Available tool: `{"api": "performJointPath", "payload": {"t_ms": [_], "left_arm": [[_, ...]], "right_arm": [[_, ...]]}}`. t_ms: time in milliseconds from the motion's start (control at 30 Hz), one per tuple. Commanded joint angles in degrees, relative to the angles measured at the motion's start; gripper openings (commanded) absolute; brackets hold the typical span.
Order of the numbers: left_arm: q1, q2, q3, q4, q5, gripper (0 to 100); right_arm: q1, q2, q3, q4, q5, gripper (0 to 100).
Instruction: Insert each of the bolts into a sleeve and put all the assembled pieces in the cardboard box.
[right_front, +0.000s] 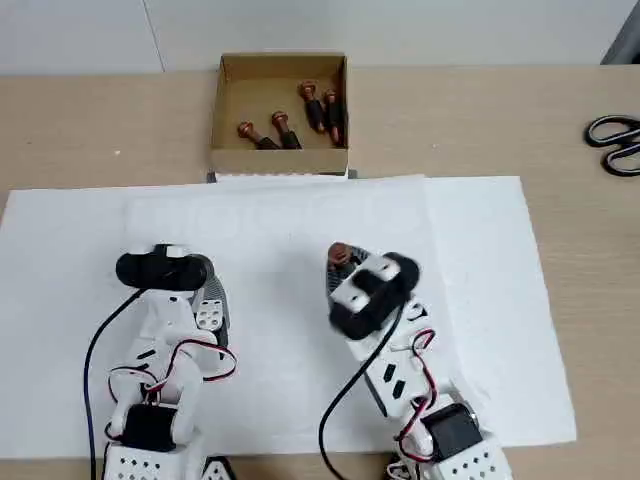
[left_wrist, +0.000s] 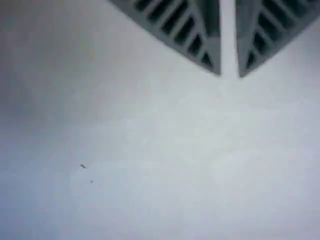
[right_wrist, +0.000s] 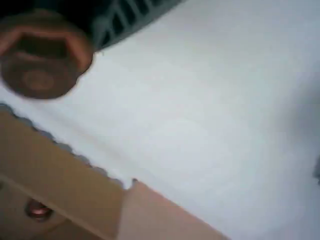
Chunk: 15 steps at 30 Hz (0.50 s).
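The right gripper (right_front: 338, 268) sits near the middle of the white paper sheet (right_front: 480, 300), its fingers pinching a bolt (right_front: 340, 254) whose copper hex head (right_wrist: 42, 62) juts out toward 12 o'clock. A dark part sits behind the head, but it cannot be told whether that is a sleeve. The cardboard box (right_front: 280, 158) stands at 12 o'clock on the worktop (right_front: 100, 130), well apart from the held bolt, with four assembled pieces (right_front: 315, 110) lying inside. The left gripper (right_front: 212, 312) rests over the paper at about 8 o'clock, its fingers (left_wrist: 200, 40) drawn nearly together with a thin slit between them, holding nothing. Scissors (right_front: 615, 143) lie at 2 o'clock, off the paper. The likely remaining step is carrying this piece into the box. The hold seems to be close behind the head, so the piece could swing or slip free on the way. A low approach could strike the box's near wall and push it away. A drop from height could bounce off the pieces inside.
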Motion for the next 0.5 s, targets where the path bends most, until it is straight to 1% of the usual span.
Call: {"api": "performJointPath", "payload": {"t_ms": [0,100,200,300,467], "left_arm": [[0.4,0.4,-0.2,0.2,0.2,1],[0.4,0.4,-0.2,0.3,0.2,1],[0.4,0.4,-0.2,0.4,0.4,1],[0.4,0.4,-0.2,0.4,0.4,1],[0.4,0.4,-0.2,0.3,0.4,1]], "right_arm": [[3.4,-0.2,-5.7,0.3,-3.8,0.4],[5.1,3.1,-10.5,2.7,-4.1,0.4],[5.2,9.7,-16.9,2.3,-4.4,0.4],[5.4,19.8,-25.1,0.8,-7.1,0.4],[5.5,37.8,-37.3,-2.2,-7.6,0.4]]}}
